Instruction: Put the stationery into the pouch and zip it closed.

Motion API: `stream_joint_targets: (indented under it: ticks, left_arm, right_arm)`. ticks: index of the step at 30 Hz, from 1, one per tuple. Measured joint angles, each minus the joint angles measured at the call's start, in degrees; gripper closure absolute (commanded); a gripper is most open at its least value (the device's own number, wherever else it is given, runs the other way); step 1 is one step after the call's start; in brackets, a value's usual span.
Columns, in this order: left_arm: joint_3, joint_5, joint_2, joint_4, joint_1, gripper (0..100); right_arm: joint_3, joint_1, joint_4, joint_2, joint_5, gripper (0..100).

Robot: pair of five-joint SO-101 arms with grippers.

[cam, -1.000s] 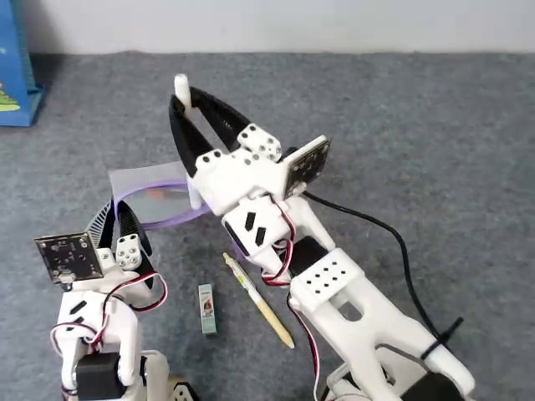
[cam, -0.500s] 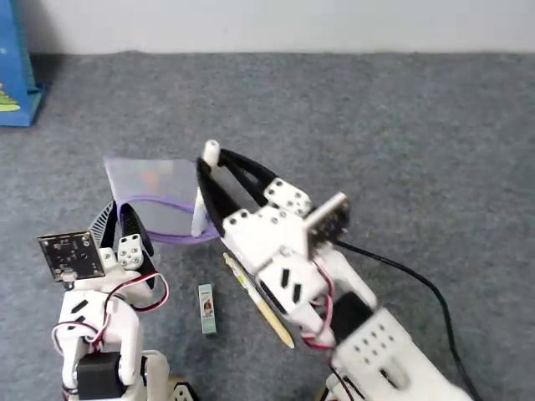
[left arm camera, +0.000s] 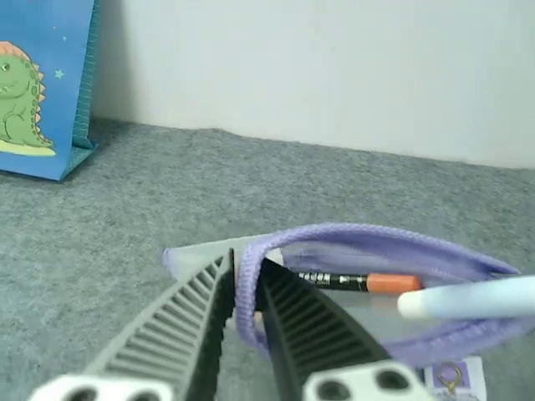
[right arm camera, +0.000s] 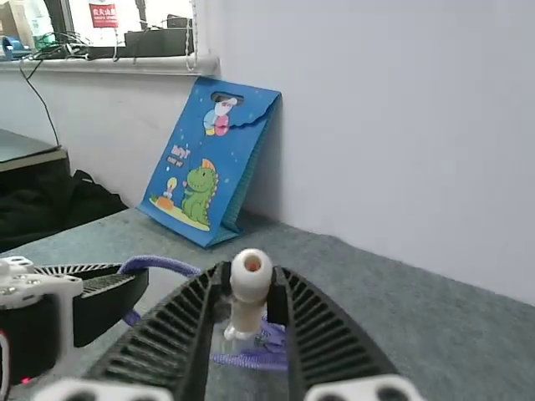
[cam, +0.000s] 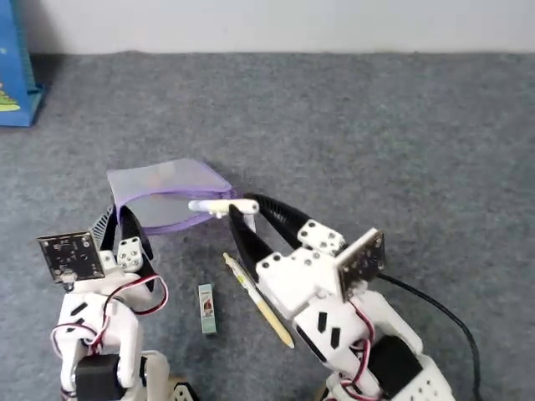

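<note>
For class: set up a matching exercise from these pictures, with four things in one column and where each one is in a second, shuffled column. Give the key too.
Things
1. white marker
2. pouch
3. yellow pen
4. black-and-orange pen

Places
A. lying on the carpet beside the small box
B. inside the pouch
C. clamped in the right tool
D. rim pinched by the left tool

Pairs: 1-C, 2-D, 3-A, 4-B
</note>
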Motion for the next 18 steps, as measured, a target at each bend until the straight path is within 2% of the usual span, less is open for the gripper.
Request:
stream_joint_targets:
  ticks: [7, 13, 18]
  left_arm:
    - [-1.32, -1.05, 0.0, 3.34, 3.69, 99]
    - [-1.32, -1.41, 0.0, 3.34, 6.07, 99]
    - [-1.32, -2.9, 0.0, 3.34, 7.12, 99]
  right_arm:
    - [4.84, 0.0, 3.25, -4.31, 1.14, 99.1]
    - [7.21, 0.0, -1.05, -3.78, 1.85, 99.1]
    - [7.3, 0.0, -4.31, 4.66, 1.93, 99.1]
